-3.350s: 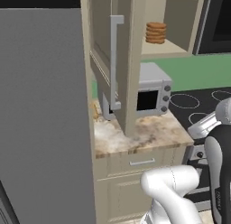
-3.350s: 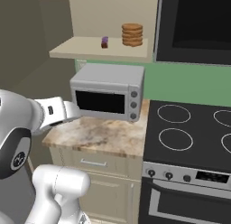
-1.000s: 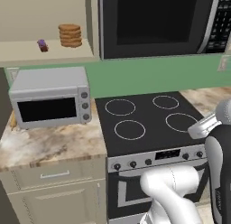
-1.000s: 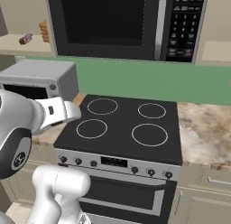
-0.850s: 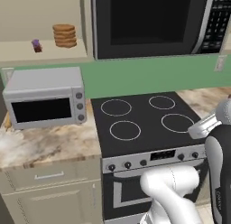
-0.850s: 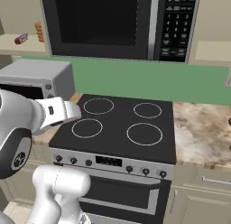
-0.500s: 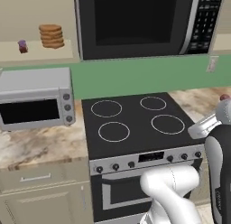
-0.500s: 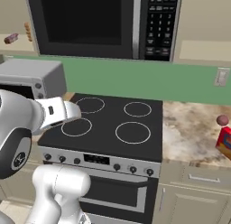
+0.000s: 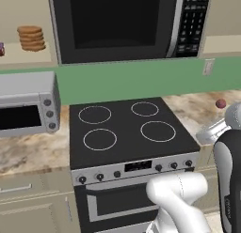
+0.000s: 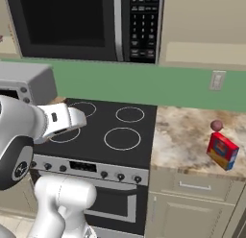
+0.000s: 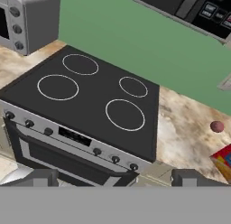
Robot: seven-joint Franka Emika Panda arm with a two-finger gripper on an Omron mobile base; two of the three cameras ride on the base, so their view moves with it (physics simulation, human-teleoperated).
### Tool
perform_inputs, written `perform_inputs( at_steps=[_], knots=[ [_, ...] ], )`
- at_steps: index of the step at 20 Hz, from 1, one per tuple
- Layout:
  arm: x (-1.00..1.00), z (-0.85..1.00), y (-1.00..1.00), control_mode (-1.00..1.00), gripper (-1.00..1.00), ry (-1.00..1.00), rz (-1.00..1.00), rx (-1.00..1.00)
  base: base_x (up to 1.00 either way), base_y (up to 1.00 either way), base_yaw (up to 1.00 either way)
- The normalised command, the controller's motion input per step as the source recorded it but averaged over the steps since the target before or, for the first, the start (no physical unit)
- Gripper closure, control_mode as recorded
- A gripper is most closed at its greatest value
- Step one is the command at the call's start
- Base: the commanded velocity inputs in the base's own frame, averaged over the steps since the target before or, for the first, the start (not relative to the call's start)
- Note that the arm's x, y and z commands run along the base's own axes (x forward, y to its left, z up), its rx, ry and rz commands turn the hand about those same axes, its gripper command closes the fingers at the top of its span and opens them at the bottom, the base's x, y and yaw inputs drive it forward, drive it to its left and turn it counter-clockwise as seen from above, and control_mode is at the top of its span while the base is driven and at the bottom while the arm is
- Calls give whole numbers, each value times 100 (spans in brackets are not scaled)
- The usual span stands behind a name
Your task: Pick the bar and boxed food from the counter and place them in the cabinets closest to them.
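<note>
The hand [image 11: 115, 179] is spread wide and carries nothing. In the hand view its two dark fingertips [image 11: 38, 177] poke up at the bottom edge, one at lower left and one at lower right, far apart, with only air between them. Nothing touches either tip. They hang in front of the black stovetop [image 11: 85, 99], whose four white rings fill the middle of that frame, with a row of knobs along its front panel below.

The boxed food [image 10: 222, 150] stands on the marbled tabletop [image 10: 185, 136] at the right of the right base view, a red carton with a blue and yellow face, tilted a little and near the front edge. Just behind it, slightly to its left, sits a small dark-red ball [image 10: 216, 125]. In the hand view only a corner of the carton peeks in at the right edge, with the ball up and left of it.

The tan cabinets [image 10: 206, 26] hang across the upper right of the right base view, above the carton, open as far as I can see. A black microwave [image 9: 124, 23] is mounted over the stovetop. At the left of the left base view a grey toaster oven [image 9: 26, 103] rests on the tabletop, and a stack of brown rounds [image 9: 31, 38] sits on the open shelf above it.
</note>
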Motion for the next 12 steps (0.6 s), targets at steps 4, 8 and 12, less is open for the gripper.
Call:
perform_inputs(
  at_steps=[4, 8, 12],
  knots=[
    [0, 0, 0, 100, -100, 0, 0, 0, -1, -50, -1],
    [0, 0, 0, 100, -100, 0, 0, 0, -1, -50, -1],
    [0, 0, 0, 100, -100, 0, 0, 0, -1, -50, -1]
  ],
)
